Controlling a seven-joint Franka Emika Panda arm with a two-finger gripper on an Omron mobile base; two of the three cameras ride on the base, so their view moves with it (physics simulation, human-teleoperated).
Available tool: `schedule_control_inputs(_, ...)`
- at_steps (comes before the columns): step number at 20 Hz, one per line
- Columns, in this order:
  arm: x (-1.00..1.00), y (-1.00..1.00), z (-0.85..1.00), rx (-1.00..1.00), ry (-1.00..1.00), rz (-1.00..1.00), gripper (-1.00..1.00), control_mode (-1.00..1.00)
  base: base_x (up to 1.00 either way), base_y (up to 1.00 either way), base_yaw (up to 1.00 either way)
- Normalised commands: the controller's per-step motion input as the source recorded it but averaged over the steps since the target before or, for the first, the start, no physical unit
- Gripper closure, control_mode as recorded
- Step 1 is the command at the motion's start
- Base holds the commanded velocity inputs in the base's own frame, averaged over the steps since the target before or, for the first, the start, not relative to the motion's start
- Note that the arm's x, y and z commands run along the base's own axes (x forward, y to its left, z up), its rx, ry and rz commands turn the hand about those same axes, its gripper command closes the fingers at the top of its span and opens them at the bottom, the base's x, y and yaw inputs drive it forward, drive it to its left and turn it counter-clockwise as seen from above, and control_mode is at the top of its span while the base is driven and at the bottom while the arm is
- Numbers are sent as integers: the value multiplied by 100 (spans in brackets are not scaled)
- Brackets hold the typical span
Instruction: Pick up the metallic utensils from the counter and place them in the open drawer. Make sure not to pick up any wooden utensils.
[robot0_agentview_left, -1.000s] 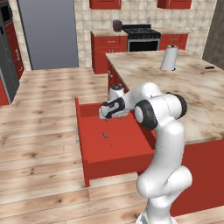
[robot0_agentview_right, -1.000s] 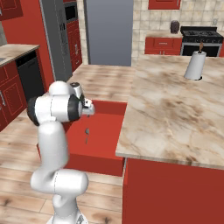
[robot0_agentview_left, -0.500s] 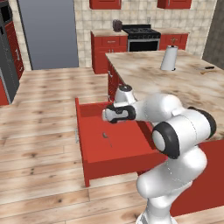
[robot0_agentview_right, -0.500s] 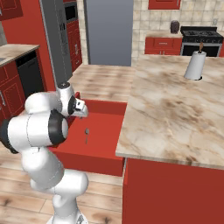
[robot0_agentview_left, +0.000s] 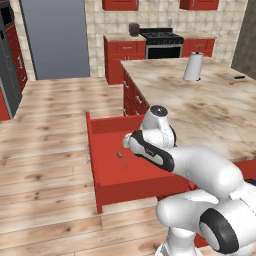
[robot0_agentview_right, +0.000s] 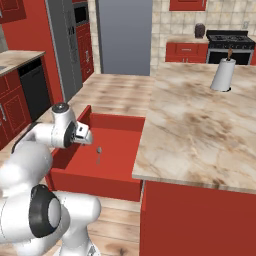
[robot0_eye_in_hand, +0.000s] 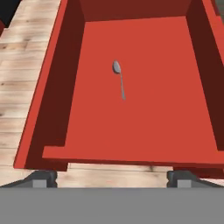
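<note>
Red open drawer (robot0_eye_in_hand: 48, 87) spans most of the hand view; a small metal spoon (robot0_eye_in_hand: 119, 81) lies flat on its floor, upper centre of frame, bowl toward the top. In the right base view the spoon (robot0_agentview_right: 99, 155) sits left of centre, well clear of the counter (robot0_agentview_right: 200, 125) edge. Gripper (robot0_eye_in_hand: 111, 177) at the bottom edge, fingertips (robot0_eye_in_hand: 43, 177) spread wide apart, nothing between them. Knife (robot0_agentview_left: 239, 77) lies on the counter at the upper right of the left base view.
</note>
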Motion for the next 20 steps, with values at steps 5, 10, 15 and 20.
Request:
schedule_control_inputs(5,-36,-15,93,0,0,0,-100,-100,0,0,0)
schedule_control_inputs(10,-15,-36,97,0,1,0,-100,-100,0,0,0)
schedule_control_inputs(15,-83,-21,31,0,0,0,-100,-100,0,0,0)
schedule_control_inputs(20,-21,0,0,0,-1,1,-100,-100,0,0,0)
